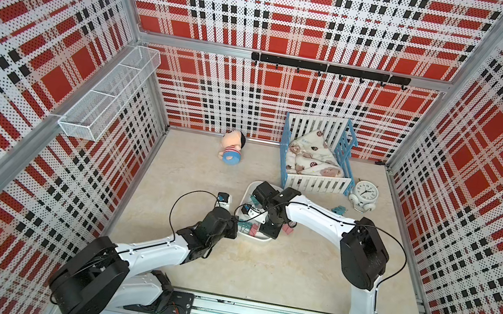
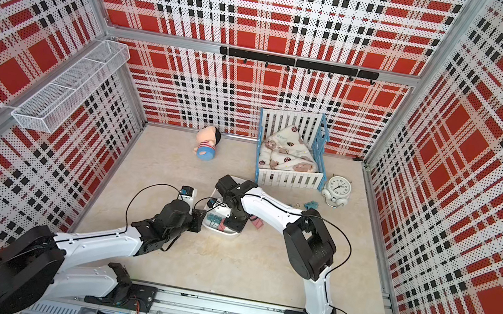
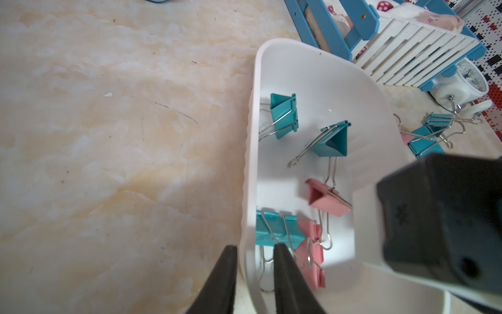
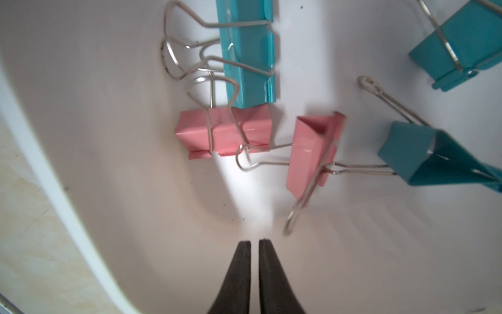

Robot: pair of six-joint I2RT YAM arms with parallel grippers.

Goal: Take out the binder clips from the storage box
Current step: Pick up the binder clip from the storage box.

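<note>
The white storage box (image 3: 274,47) (image 1: 258,241) (image 2: 222,232) lies mid-table. Inside it are teal binder clips (image 3: 284,115) and pink binder clips (image 3: 326,199), several in all, with silver wire handles. My left gripper (image 3: 254,247) is part open astride the box's side wall, one finger outside and one inside. My right gripper (image 4: 254,240) hangs inside the box, shut with nothing between its fingers, just short of a pink clip (image 4: 312,152) and another pink clip (image 4: 225,133). More teal clips (image 1: 338,210) (image 3: 429,136) and a pink clip (image 1: 288,230) lie on the table beside the box.
A white-and-blue toy crib (image 1: 312,182) stands just behind the box, with a white alarm clock (image 1: 364,193) to its right. A doll (image 1: 232,151) lies at the back. A wire basket (image 1: 106,97) hangs on the left wall. My right arm's body (image 3: 434,217) overhangs the box.
</note>
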